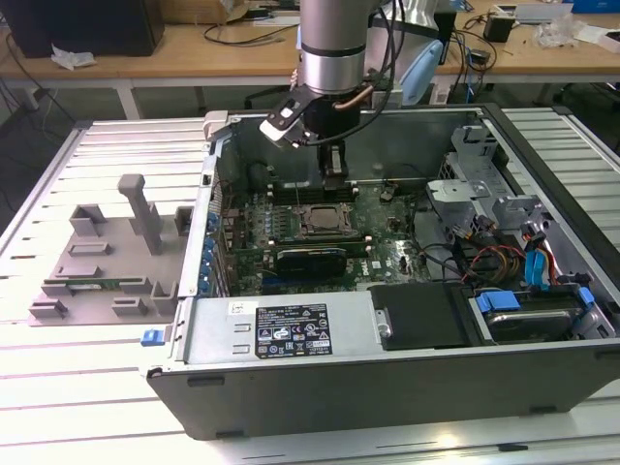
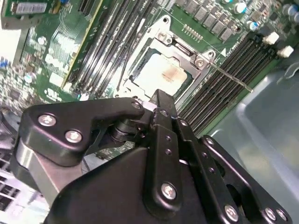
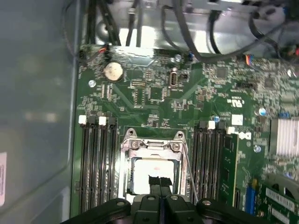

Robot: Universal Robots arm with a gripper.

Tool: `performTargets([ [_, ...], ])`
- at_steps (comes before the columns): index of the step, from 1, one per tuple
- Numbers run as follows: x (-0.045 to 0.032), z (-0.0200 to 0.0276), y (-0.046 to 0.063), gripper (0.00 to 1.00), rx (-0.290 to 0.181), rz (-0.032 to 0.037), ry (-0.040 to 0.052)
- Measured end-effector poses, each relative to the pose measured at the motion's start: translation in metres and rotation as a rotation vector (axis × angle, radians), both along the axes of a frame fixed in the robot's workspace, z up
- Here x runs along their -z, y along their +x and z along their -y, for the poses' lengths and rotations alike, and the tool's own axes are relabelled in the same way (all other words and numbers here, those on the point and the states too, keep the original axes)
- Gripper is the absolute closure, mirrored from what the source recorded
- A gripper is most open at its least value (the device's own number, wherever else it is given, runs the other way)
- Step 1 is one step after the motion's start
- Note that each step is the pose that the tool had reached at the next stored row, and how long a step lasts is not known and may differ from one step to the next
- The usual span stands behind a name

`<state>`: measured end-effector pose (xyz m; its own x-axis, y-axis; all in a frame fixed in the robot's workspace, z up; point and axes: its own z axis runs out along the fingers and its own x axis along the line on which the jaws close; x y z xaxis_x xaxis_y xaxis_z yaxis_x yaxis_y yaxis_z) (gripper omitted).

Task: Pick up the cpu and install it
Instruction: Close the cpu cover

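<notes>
The end effector (image 3: 160, 180) hangs over the green motherboard (image 3: 154, 100) inside an open computer case (image 1: 291, 387), its two black fingertips (image 3: 154, 179) drawn narrow and pressed together with nothing between them. The cpu (image 3: 148, 169) is out of its grasp: the dull silver square lies flat in the socket (image 3: 152, 145), ringed by the socket's metal frame, and in both wrist views the closed tips sit directly over it. In the exterior view the tips stand at 12 o'clock of the socket, raised clear of the board, with the arm (image 1: 331, 48) coming straight down from 12 o'clock. A thin wire lever (image 3: 188, 163) runs along one side of the socket, and rows of black memory slots (image 3: 96, 163) flank it on two opposite sides. Farther across the board sit a round coin cell (image 3: 112, 71) and, well apart from it, a finned heatsink (image 3: 286, 135). In the exterior view a long black card (image 1: 310, 259) lies just beside the socket at 6 o'clock, and a drive with blue tabs (image 1: 523, 320) sits at 4 o'clock, near blue cables (image 1: 538, 266). The case rests on a slatted metal desk (image 1: 77, 407). At 9 o'clock of the case, touching its side wall, lies a grey plastic tray (image 1: 97, 262) with upright posts.
</notes>
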<state>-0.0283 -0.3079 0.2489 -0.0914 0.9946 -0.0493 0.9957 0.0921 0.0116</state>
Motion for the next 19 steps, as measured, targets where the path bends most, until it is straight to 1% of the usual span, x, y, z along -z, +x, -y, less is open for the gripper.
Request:
performTargets([
  [1, 0.0000, 0.0000, 0.0000, 0.89, -0.045, 0.0000, -0.0004],
  [2, 0.0000, 0.0000, 0.0000, 0.89, -0.100, 0.0000, -0.0004],
  [4, 0.0000, 0.0000, 0.0000, 0.89, -0.141, 0.0001, -0.0004],
  [6, 0.0000, 0.0000, 0.0000, 0.89, -0.244, 0.0000, -0.0005],
  [8, 0.0000, 0.0000, 0.0000, 0.89, -0.328, 0.0000, -0.0005],
  [10, 0.0000, 0.0000, 0.0000, 0.89, -0.368, 0.0001, -0.0005],
  [12, 0.0000, 0.0000, 0.0000, 0.89, -0.444, 0.0001, -0.0005],
  [17, 0.0000, 0.0000, 0.0000, 0.89, -0.557, 0.0001, -0.0005],
  [19, 0.0000, 0.0000, 0.0000, 0.89, -0.618, 0.0001, -0.0005],
])
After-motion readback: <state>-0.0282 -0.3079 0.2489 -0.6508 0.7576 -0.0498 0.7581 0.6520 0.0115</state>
